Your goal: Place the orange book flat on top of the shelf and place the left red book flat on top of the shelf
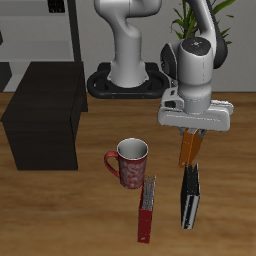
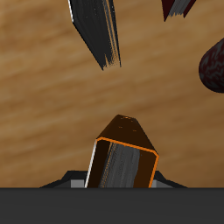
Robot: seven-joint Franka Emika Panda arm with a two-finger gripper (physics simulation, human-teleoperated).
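We've got the orange book [image 1: 190, 147] clamped in the fingers [image 1: 192, 133], upright just behind the black book [image 1: 188, 196]. The wrist view shows the orange book [image 2: 125, 162] end-on, pale page edges facing the camera, black book [image 2: 98, 31] nearby on the wood. One red book [image 1: 147, 207] lies just in front of the red mug [image 1: 129, 163], beside the black book. The shelf [image 1: 45, 115] sits well apart across the tabletop, top bare. We can't make out a second red book here.
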